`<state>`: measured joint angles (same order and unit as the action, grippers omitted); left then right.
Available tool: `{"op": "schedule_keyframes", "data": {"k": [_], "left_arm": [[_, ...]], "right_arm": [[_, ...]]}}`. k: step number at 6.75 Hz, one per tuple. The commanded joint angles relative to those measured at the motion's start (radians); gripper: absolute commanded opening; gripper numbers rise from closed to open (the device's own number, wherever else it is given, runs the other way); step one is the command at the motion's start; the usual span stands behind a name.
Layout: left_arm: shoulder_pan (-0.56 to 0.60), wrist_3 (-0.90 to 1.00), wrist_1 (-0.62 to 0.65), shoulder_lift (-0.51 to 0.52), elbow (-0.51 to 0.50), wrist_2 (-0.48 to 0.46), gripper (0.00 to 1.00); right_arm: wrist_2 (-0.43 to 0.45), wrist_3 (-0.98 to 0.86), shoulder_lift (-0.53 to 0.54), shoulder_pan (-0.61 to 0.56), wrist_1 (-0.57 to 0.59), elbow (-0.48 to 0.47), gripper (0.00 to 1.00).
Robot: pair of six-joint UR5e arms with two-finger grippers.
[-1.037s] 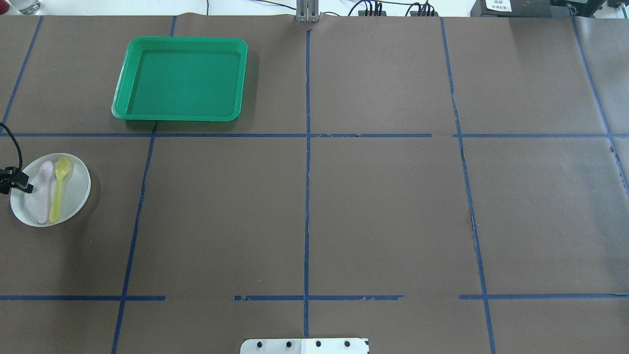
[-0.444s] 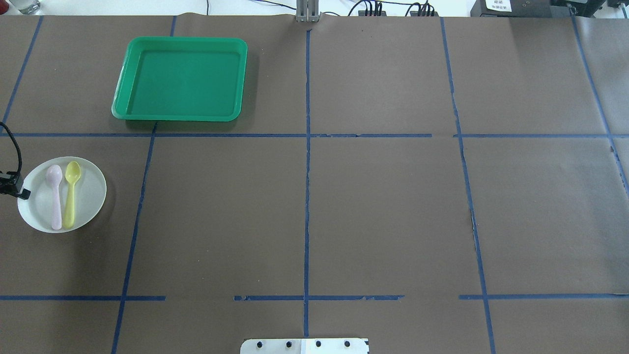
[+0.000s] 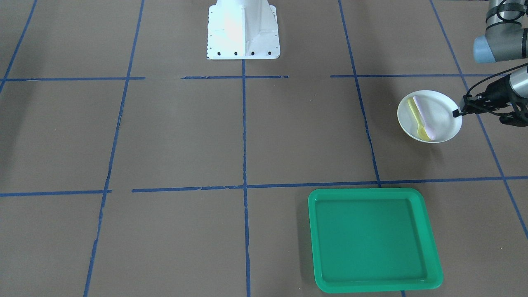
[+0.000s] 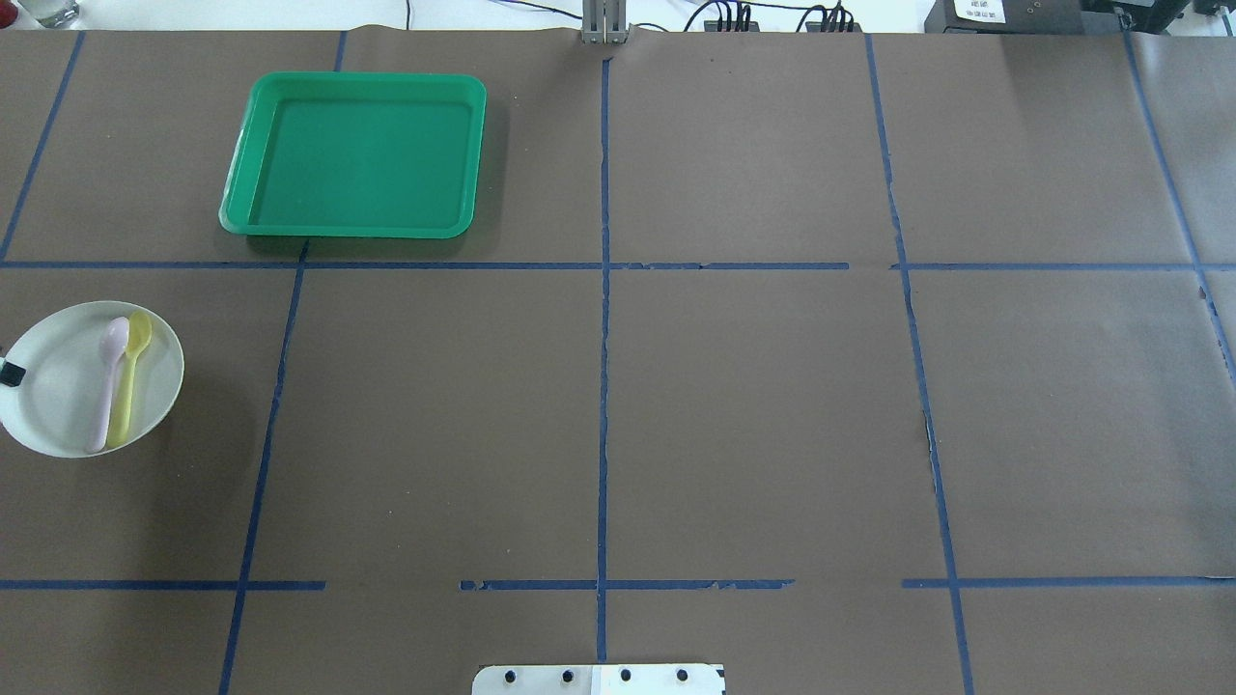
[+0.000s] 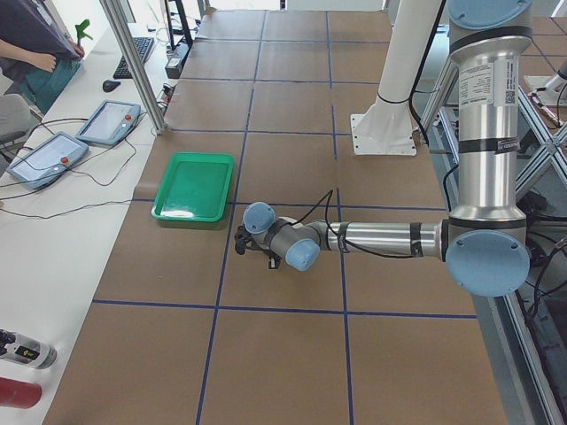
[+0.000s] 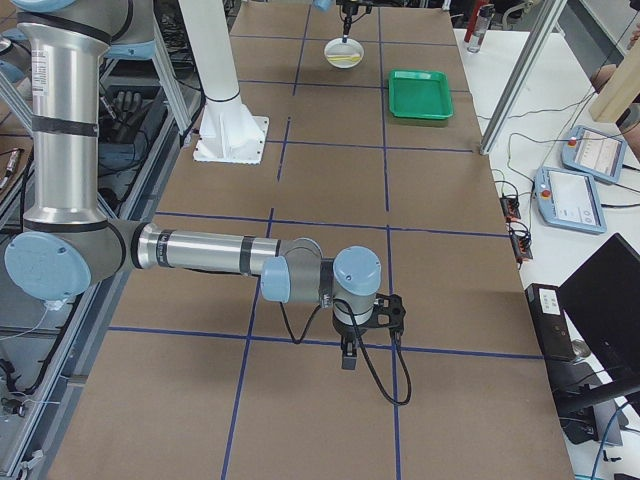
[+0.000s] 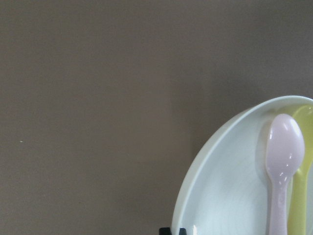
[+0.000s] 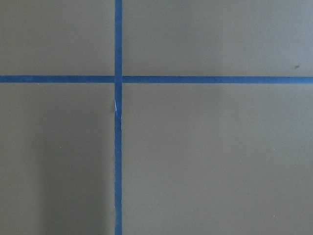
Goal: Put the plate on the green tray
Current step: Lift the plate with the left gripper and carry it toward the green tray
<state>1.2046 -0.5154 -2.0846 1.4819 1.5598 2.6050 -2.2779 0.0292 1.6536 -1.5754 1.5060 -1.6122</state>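
Far left of the overhead view: left pincer [image 3: 457, 112] pinching the left rim of the white plate [image 4: 53, 391]; how deep the bite goes is too small to tell. Plate is at the left edge of the brown surface [image 4: 753, 415], nearer the robot than the tray. Shadow under its right side suggests it's tipped or a bit off the surface, can't say which. Lying loose on it, close side by side: pink spoon [image 4: 107, 386], then yellow spoon [image 4: 128, 386], bowls pointing away from the robot. Judgement: plate looks stiff, thin & light, prob. plastic, and glossy so slippery. It shouldn't flex much, but an edge-only hold hangs all the weight off one side, so it'll want to droop or swivel in the pads. The rim is the only spot a two-finger pincer can bite, so the hold is in the right place; wants a firm squeeze. Spoons are the real worry: nothing keeps them in, so any tilt & they slide off. Keep it level, go slow. Further right & farther from the robot: green tray [image 4: 357, 164], well apart from the plate, w/ room to spare for it. Its raised rim needs clearing before lowering. Right pincer [image 6: 347, 360] hangs well above the surface at the far right end; spread or pressed together, cannot tell.
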Motion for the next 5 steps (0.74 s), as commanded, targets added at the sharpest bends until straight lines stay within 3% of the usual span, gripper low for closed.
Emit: {"op": "schedule_keyframes", "data": {"k": [1, 3, 5], "left_arm": [[0.052, -0.001, 0.032, 0.021, -0.018, 0.137, 0.0], [0.053, -0.174, 0.046, 0.128, -0.058, 0.176, 0.0], [0.053, -0.318, 0.04, 0.326, -0.209, 0.17, 0.0]], "right_arm": [[0.0, 0.0, 0.0, 0.0, 0.0, 0.0, 1.0], [0.0, 0.0, 0.0, 0.0, 0.0, 0.0, 1.0], [0.0, 0.0, 0.0, 0.0, 0.0, 0.002, 1.0]]}}
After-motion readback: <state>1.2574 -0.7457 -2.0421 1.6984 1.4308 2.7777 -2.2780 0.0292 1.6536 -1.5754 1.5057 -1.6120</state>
